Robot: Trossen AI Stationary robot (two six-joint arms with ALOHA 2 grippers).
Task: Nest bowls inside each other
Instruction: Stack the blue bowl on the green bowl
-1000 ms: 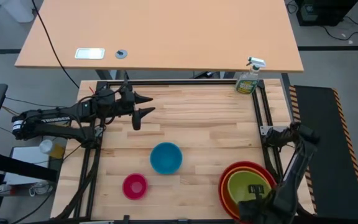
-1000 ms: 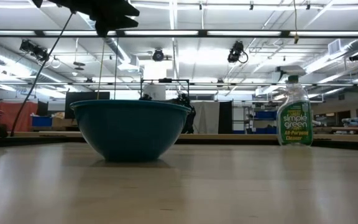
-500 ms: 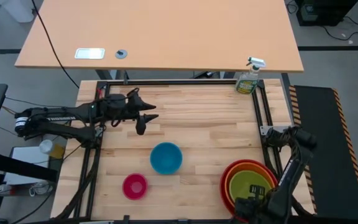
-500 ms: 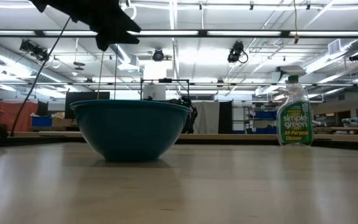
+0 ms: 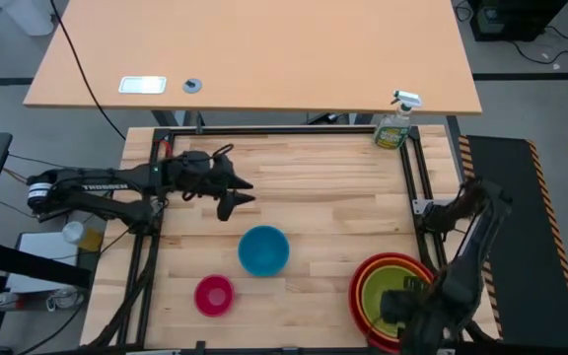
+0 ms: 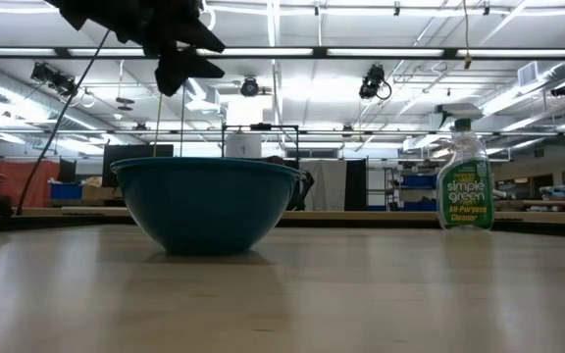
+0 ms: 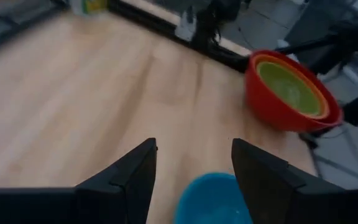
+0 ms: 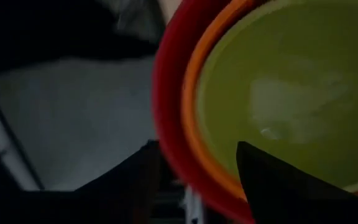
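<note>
High view: red bowl (image 5: 356, 298), orange bowl (image 5: 363, 277) and green bowl (image 5: 394, 288) sit nested at the table's (image 5: 314, 187) near right corner. Right gripper (image 5: 400, 308) stands spread over their near rim, holding nothing. Blue bowl (image 5: 263, 249) sits mid-table, pink bowl (image 5: 214, 294) near it. Left gripper (image 5: 237, 191) hangs released just beyond the blue bowl. Bring it straight down over one rim wall, pinch low, lift level. Table is pale wood planks; spray bottle (image 5: 395, 124) at the far right corner; room behind is a lit workshop.
</note>
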